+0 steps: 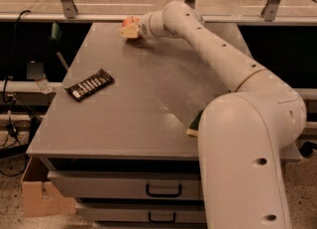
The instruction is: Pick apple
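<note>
Cardboard box (34,193) stands on the floor at the table's near left corner, its inside unseen. Two shut drawers (124,189) sit under the grey table (129,124). One green-and-yellow thing (194,125) peeps from behind the arm (223,59) at the near right edge. One dark snack bar (89,85) lies left. At the far edge the gripper (130,30) is at the apple (131,22); whether it holds it cannot be told.

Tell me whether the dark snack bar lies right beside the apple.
No, the snack bar lies mid-left, apart from the apple and hand at the far edge.
</note>
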### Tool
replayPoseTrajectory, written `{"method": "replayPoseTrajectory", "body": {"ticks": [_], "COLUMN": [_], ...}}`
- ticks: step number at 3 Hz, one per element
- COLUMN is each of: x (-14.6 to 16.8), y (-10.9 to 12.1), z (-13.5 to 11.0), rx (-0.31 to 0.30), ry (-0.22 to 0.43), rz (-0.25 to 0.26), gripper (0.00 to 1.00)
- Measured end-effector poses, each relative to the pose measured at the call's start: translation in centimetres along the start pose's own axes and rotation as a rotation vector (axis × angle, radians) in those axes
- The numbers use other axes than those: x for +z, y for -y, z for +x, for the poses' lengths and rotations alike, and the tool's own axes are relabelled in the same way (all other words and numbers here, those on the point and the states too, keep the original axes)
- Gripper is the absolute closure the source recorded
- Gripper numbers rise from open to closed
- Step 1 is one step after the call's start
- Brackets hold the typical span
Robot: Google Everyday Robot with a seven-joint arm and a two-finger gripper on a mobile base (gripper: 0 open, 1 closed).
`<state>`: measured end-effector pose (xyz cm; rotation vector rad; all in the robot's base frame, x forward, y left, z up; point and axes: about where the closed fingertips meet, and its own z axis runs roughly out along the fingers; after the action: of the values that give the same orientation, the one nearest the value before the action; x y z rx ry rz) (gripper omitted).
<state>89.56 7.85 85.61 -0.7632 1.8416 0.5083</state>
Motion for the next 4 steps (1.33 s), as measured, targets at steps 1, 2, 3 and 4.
{"method": "replayPoseTrajectory", "body": {"ticks": [1,2,3,4], "x": [-1.7,-5.1,-9.2,-12.6], "y": [-0.2,-1.6,-4.5,-6.4], "z": [-1.0,-4.7,-7.8,-6.8], "rx": [-0.004,-0.043,-0.163,-0.244], "ry": [0.034,0.108,0.154,0.137], "rz": [-0.012,-0.088,-0.224,-0.337], "gripper": [0.87,1.0,1.0,1.0]}}
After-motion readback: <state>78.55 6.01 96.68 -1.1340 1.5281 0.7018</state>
